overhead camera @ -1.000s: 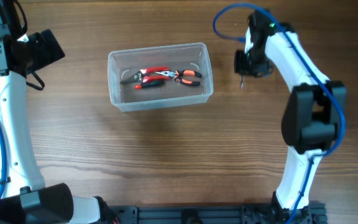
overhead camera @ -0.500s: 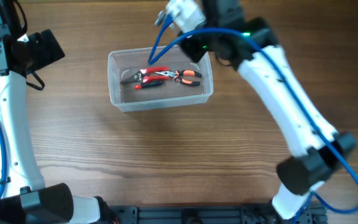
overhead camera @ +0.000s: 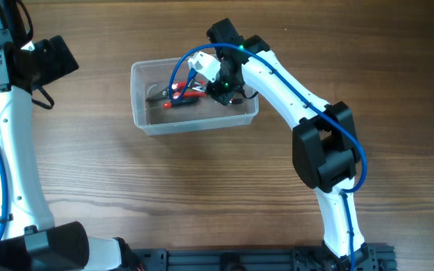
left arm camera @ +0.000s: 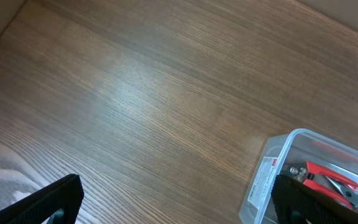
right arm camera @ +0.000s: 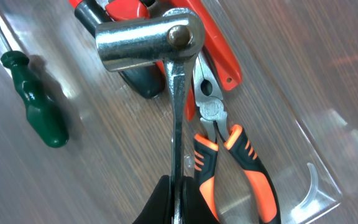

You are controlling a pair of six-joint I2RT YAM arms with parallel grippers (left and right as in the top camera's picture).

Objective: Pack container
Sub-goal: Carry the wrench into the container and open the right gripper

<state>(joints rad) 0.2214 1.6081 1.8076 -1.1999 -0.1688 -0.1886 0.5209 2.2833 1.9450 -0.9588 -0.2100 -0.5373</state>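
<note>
The clear plastic container (overhead camera: 194,123) stands on the table at the upper middle. It also shows in the left wrist view (left arm camera: 271,180). My right gripper (overhead camera: 221,86) is over its right half. In the right wrist view my right gripper (right arm camera: 178,200) is shut on the shaft of a metal wrench (right arm camera: 177,112) whose cylindrical head (right arm camera: 146,38) hangs above the tools. Inside lie orange-and-black pliers (right arm camera: 232,168), a red-handled cutter (right arm camera: 211,53) and a green-handled screwdriver (right arm camera: 39,106). My left gripper (left arm camera: 182,208) is open and empty, up and to the left of the container.
The left arm (overhead camera: 10,150) runs down the left side of the wooden table (overhead camera: 202,196). The right arm (overhead camera: 315,143) reaches from the front right across to the container. A white label (left arm camera: 263,177) is on the container's end wall.
My right arm has swung left from beside the container's right end to over the container, carrying the metal wrench with it. The left arm has not moved.
</note>
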